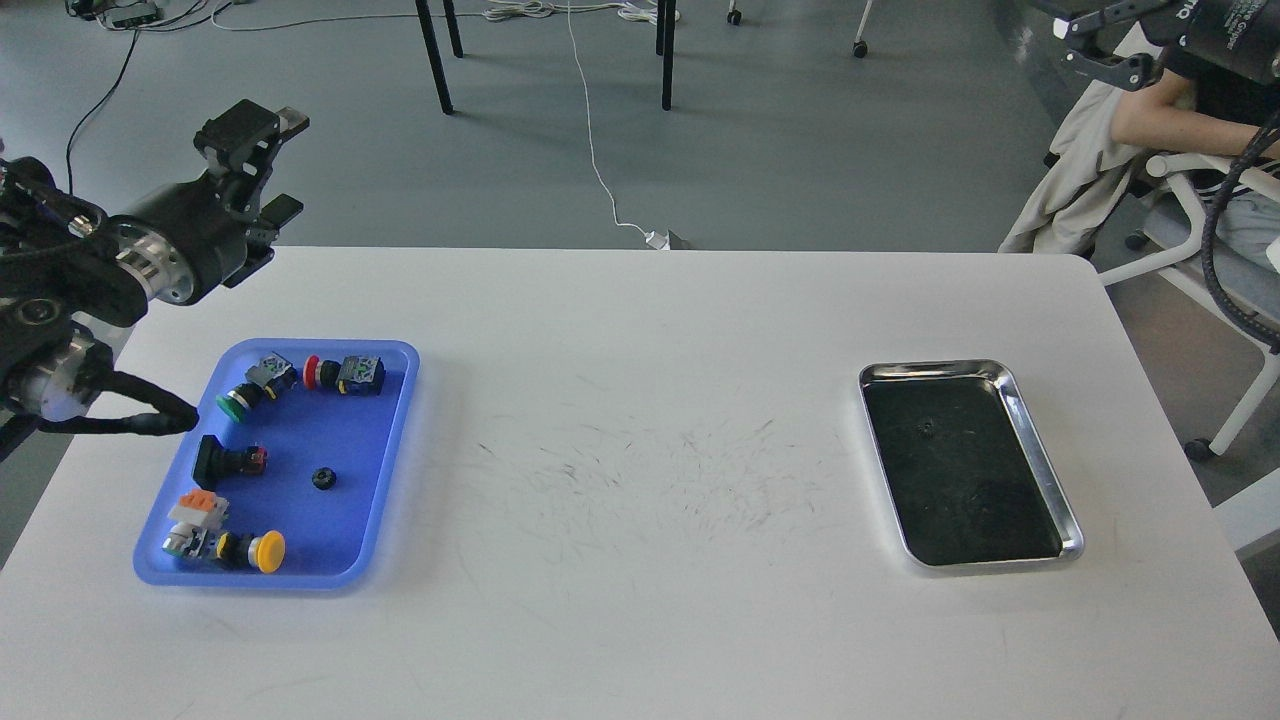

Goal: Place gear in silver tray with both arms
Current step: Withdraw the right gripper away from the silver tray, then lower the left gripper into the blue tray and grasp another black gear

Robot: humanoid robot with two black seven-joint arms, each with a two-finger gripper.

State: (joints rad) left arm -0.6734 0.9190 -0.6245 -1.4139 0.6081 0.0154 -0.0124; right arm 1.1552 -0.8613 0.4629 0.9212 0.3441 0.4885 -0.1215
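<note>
A small black gear lies in the blue plastic tray on the left of the white table. The silver tray sits on the right, with a dark mirror-like bottom and one small dark speck on it. My left gripper is open and empty, held in the air above the table's far left edge, behind the blue tray. My right gripper is at the top right corner, high and beyond the table, partly cut off by the frame. Its fingers stand apart with nothing between them.
The blue tray also holds several push-button switches: green, red, black, yellow. A seated person and a white chair are by the table's far right corner. Table legs and cables lie on the floor behind.
</note>
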